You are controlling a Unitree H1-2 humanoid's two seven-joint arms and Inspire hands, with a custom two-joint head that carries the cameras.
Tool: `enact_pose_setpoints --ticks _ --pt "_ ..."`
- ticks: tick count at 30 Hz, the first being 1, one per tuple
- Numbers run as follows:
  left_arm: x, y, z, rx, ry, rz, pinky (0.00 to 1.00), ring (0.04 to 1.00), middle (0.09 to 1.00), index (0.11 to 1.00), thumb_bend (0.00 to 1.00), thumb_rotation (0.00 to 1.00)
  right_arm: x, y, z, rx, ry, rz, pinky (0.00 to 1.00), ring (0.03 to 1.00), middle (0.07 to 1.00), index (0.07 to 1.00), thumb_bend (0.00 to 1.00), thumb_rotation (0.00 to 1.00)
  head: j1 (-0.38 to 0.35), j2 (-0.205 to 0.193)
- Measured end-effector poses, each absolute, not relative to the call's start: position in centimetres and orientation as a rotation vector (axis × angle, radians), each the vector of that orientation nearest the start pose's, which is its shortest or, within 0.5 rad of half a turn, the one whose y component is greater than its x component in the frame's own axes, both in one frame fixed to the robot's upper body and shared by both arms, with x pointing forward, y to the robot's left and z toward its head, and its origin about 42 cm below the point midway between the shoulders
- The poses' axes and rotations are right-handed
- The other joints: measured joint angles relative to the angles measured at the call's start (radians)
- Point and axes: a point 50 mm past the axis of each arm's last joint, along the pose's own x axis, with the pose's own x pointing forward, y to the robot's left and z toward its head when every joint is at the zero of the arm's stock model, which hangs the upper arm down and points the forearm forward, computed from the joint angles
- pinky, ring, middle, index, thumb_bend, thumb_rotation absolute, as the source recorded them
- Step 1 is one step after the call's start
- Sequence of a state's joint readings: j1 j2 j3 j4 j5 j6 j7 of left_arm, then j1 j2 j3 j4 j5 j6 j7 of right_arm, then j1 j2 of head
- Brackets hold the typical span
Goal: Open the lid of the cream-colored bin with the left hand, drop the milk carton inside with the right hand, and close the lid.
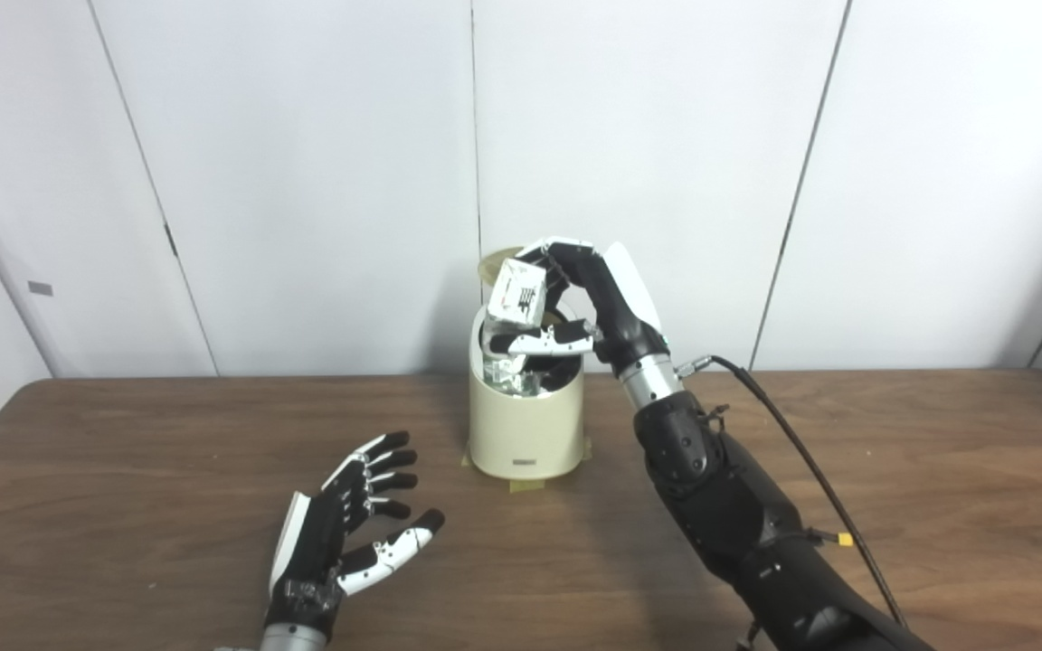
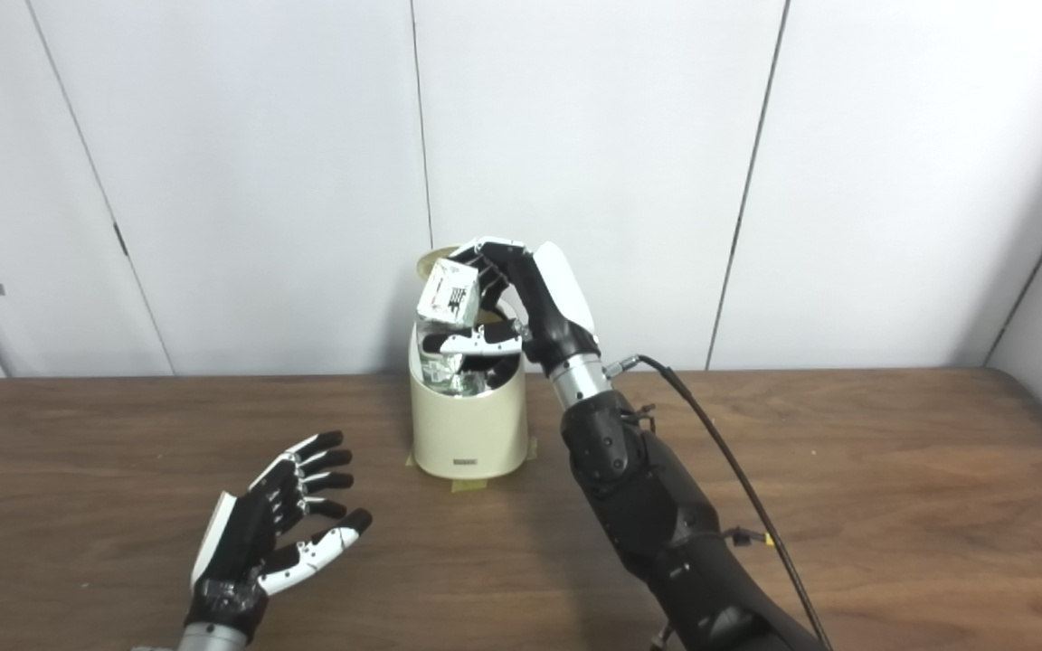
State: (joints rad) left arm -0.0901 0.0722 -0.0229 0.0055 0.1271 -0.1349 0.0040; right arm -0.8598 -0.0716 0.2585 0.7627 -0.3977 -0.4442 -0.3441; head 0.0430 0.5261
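The cream-colored bin (image 1: 525,434) stands on the wooden table (image 1: 937,470), taped down at its base, with its lid (image 1: 498,263) raised behind the opening. My right hand (image 1: 589,303) hovers directly over the open mouth, shut on the white milk carton (image 1: 518,296), which is tilted and above the rim. Crumpled silvery items show inside the bin. My left hand (image 1: 349,524) rests low over the table to the front left of the bin, open, palm facing inward, with its fingers spread and holding nothing.
A black cable (image 1: 801,452) runs along my right forearm. White wall panels (image 1: 304,181) stand close behind the table's back edge. Yellow tape (image 1: 528,485) marks the bin's foot.
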Motion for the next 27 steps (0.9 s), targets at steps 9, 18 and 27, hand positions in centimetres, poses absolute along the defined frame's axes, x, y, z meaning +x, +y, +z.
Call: enact_pose_setpoints --ticks 9,18,27 --pt "31.0 21.9 12.9 0.204 -0.219 -0.051 0.58 0.719 0.78 0.813 0.63 0.09 50.8 -11.5 25.1 -0.568 -0.665 0.134 0.35 0.427 0.489 0.497 0.52 0.0 -0.006 0.005" --pt "31.0 21.9 12.9 0.205 -0.22 -0.053 0.58 0.708 0.775 0.81 0.62 0.08 51.4 -11.8 25.5 -0.606 -0.667 0.133 0.33 0.414 0.485 0.509 0.52 0.0 -0.009 0.009" --pt "31.0 21.8 12.9 0.207 -0.219 -0.057 0.58 0.706 0.773 0.808 0.62 0.08 51.4 -12.2 25.5 -0.62 -0.668 0.131 0.34 0.42 0.487 0.504 0.52 0.0 -0.011 0.014"
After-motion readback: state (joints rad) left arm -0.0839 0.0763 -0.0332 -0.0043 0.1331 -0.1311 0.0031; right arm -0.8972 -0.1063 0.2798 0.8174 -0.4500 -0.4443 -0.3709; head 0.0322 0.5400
